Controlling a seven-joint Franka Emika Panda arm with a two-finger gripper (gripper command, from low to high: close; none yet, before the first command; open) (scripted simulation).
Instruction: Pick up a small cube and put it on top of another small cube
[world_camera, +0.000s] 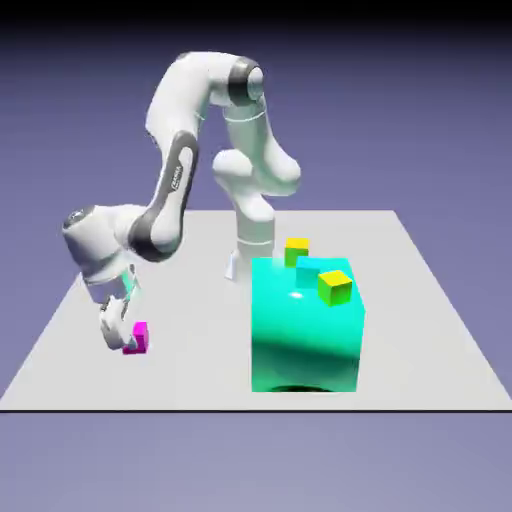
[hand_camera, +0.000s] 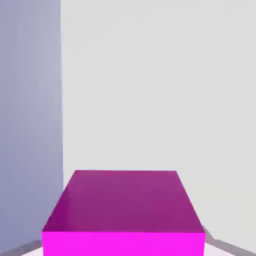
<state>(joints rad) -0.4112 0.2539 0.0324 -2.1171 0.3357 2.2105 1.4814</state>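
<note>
The small magenta cube (world_camera: 137, 338) sits low on the tabletop (world_camera: 420, 330), toward the exterior view's left and near the front edge. It looks to be resting on the grey surface, or just off it; the exterior view does not settle which. The claw (world_camera: 120, 335) is closed on it: the white fingers come down at a slant from the upper left and meet the cube on its left side, so only the cube's right part and top show past them.

In the hand view the cube (hand_camera: 124, 212) fills the lower middle, large, with its darker top face running away and a bright front strip along the bottom edge. It hides the finger tips. Thin grey slivers at the two bottom corners may be the fingers; I cannot tell. Behind it lies the pale tabletop (hand_camera: 160, 85), and down the left side a band of blue-violet backdrop (hand_camera: 30, 100).

The arm (world_camera: 175, 170) arches high from its base near the middle of the tabletop, then folds down and to the exterior view's left to the cube.

Well apart, toward the exterior view's right, stands a big teal block (world_camera: 305, 335). A yellow-and-green cube (world_camera: 335, 287) sits on its top near the right corner. A second yellow-and-green cube (world_camera: 296, 250) shows at the block's far edge; whether on it or behind it, I cannot tell.
</note>
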